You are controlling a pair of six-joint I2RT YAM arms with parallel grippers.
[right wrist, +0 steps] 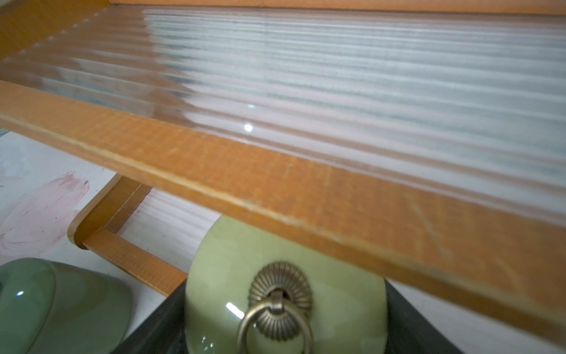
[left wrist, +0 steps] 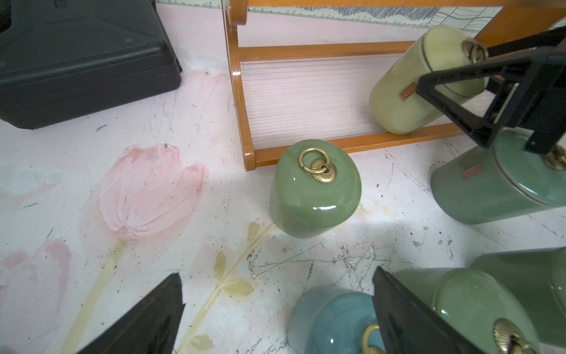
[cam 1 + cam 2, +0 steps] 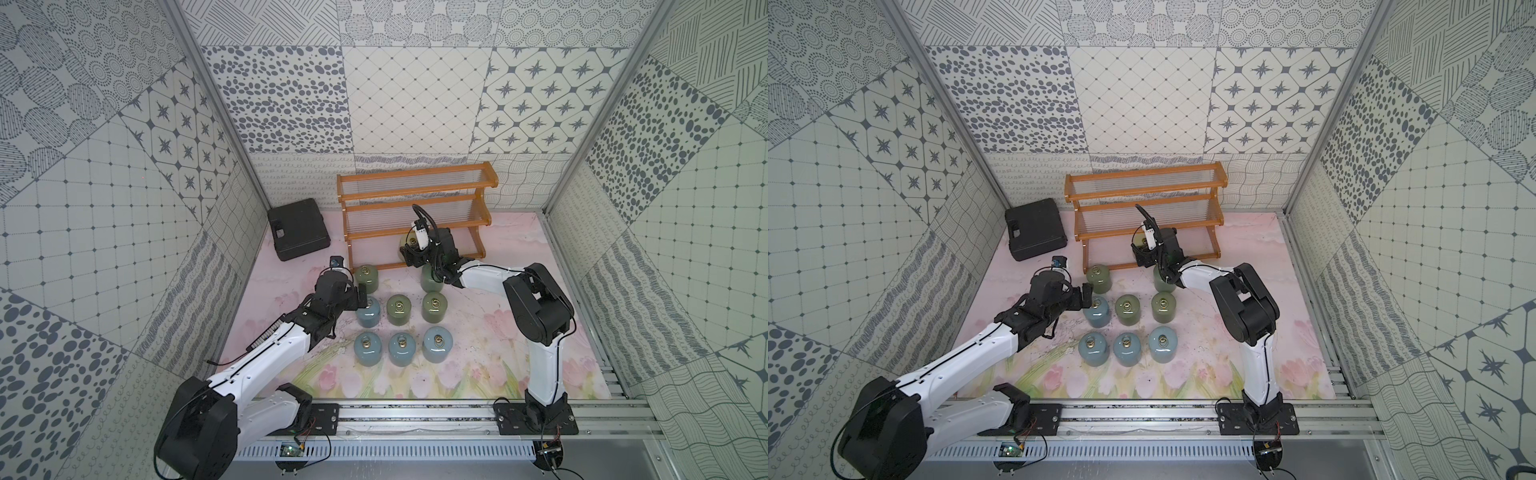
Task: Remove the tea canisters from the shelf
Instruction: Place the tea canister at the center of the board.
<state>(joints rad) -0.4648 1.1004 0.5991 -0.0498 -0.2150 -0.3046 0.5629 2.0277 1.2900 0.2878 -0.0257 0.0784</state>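
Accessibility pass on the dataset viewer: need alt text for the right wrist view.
A pale yellow-green canister with a brass ring knob sits gripped between the right tool's black fingers, at the lowest tier of a wooden shelf. The next tier's orange-brown rail and clear rods cross above it; a green canister stands just outside the shelf.

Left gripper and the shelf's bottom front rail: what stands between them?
One olive green canister, upright on the mat, stands between the open left gripper and the front rail of the shelf, near its corner. The left wrist view shows this.
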